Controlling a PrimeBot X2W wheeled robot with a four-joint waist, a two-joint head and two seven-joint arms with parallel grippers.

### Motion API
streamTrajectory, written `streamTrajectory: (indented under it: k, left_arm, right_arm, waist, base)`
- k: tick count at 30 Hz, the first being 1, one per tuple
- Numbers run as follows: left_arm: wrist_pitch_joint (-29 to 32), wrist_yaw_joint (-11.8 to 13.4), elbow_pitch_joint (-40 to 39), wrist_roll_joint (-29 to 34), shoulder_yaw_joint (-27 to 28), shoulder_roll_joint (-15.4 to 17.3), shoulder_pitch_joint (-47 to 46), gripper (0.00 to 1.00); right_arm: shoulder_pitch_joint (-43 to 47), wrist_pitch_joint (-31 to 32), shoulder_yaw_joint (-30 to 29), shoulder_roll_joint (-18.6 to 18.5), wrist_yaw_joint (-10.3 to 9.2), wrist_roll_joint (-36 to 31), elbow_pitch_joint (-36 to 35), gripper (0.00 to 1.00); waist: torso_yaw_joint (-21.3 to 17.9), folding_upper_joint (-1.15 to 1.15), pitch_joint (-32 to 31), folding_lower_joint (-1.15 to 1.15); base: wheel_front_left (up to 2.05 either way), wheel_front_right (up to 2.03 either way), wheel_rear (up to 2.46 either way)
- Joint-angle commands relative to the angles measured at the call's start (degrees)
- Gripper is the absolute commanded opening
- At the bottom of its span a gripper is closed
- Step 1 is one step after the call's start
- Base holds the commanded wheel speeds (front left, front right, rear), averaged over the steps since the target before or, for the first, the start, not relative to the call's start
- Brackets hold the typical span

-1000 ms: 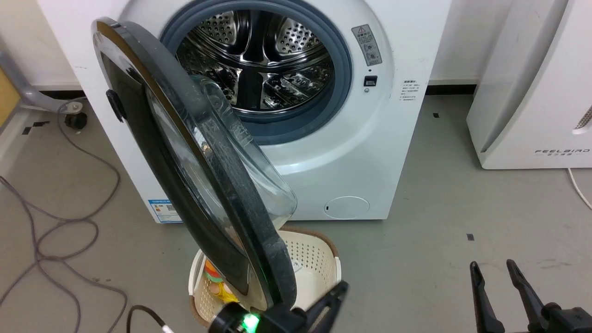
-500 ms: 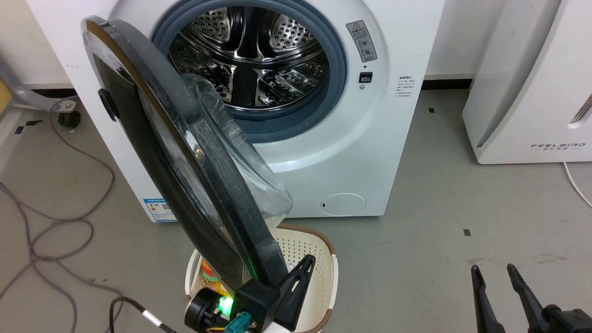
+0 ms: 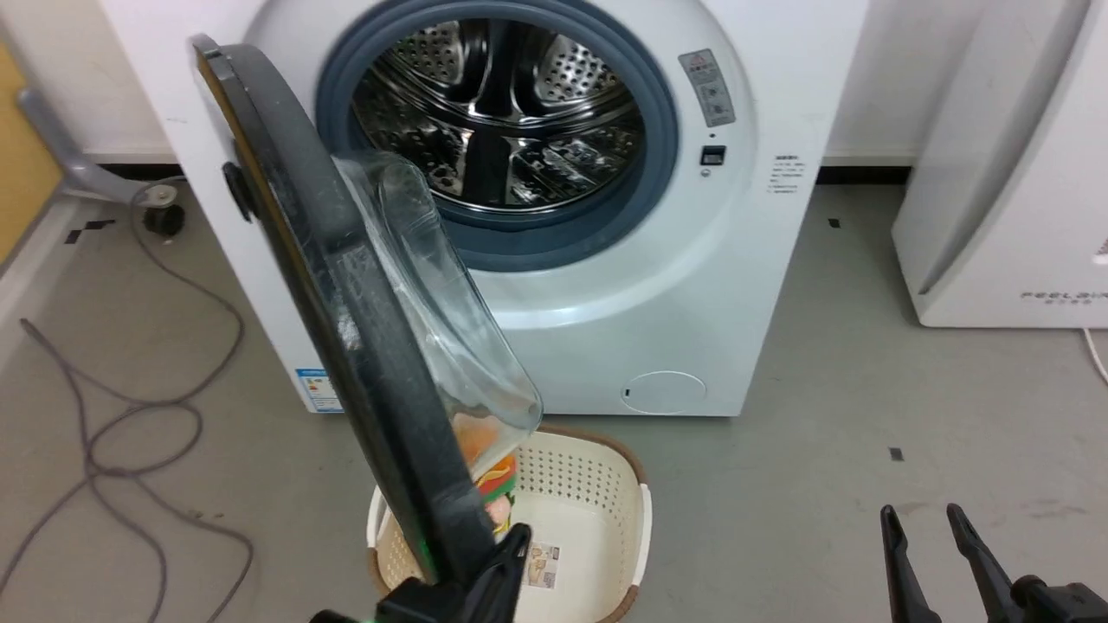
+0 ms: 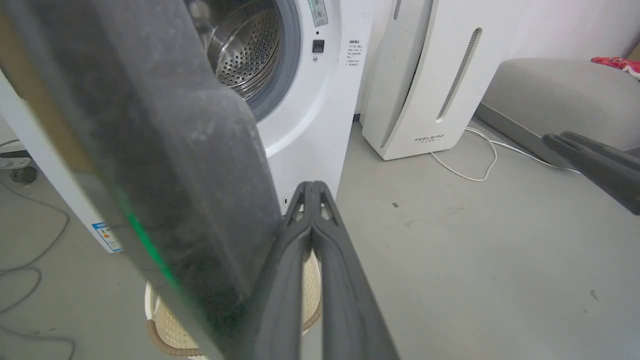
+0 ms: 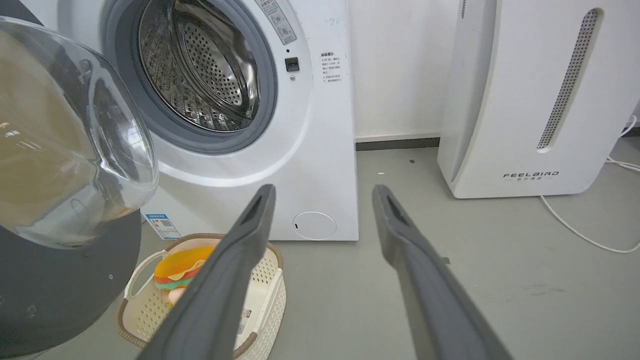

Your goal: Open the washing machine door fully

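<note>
1. Position of the work. The washing machine door (image 3: 346,285) stands swung out from its hinge on the left of the washing machine (image 3: 692,285). It is turned nearly edge-on to the head camera, with its glass bowl facing right towards the open drum (image 3: 502,104). Judged part open, not fully.
2. The left gripper (image 3: 517,535) has its fingers clenched together with nothing between them. They lie along the right face of the door's near lower rim and appear to bear on it, though contact cannot be confirmed.
3. The right gripper (image 3: 919,512) has its jaws released wide and empty. It sits low at the near right, well apart from the door.
4. Hazard, slip. The door is pushed, not grasped, and its rim is glossy and curved. Closed fingers could slide off the edge, and the door could then drift back towards the drum.
5. Hazard, basket (image 3: 642,519). It sits on the floor directly below the door's near edge, just beside the left gripper. A low sweep to the left could knock or drag it.
6. Hazard, over-travel. A hard push once the hinge reaches its stop would strain the hinge or shift the machine.
7. Hazard, cables (image 3: 130,415). They lie on the floor at the left, and a base move that way could snag them.
</note>
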Motion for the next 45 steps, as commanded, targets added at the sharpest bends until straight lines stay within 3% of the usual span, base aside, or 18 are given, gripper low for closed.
streamTrajectory:
  k: [1,12,26,37,45]
  left_arm:
    - [0.0,1.2,-1.1,-0.4,1.5,0.8,1.1,0.00]
    - [-1.5,5.6,-6.3,-0.1,6.5,2.3,3.8,0.00]
    - [-8.5,10.7,-2.3,-6.0,25.6,7.3,3.5,0.00]
    - [-14.0,8.8,11.0,-13.7,36.6,10.8,-2.5,0.00]
    - [-17.0,6.4,21.7,-16.4,39.9,12.4,-7.1,0.00]
  right_arm:
    - [-0.7,-0.2,-0.1,0.2,0.05,0.5,0.1,1.00]
    - [-1.1,-0.1,-0.7,0.2,0.05,-1.1,0.3,1.00]
    - [-1.6,0.9,-0.6,0.2,0.05,-3.9,-3.0,1.00]
    - [-2.0,1.9,-0.8,0.2,0.05,-5.6,-6.6,1.00]
    - [-2.5,2.7,-1.0,0.2,0.05,-6.0,-8.4,1.00]
  waist:
    - [1.1,0.00,-0.1,0.00]
    - [6.0,0.00,-0.2,0.00]
    - [7.8,0.00,0.4,0.00]
    - [7.1,0.00,1.8,0.00]
    - [6.7,0.00,2.9,0.00]
  base:
    - [0.00,0.00,0.00]
    - [0.00,0.00,0.00]
    - [0.00,0.00,0.00]
    - [0.00,0.00,0.00]
    - [0.00,0.00,0.00]
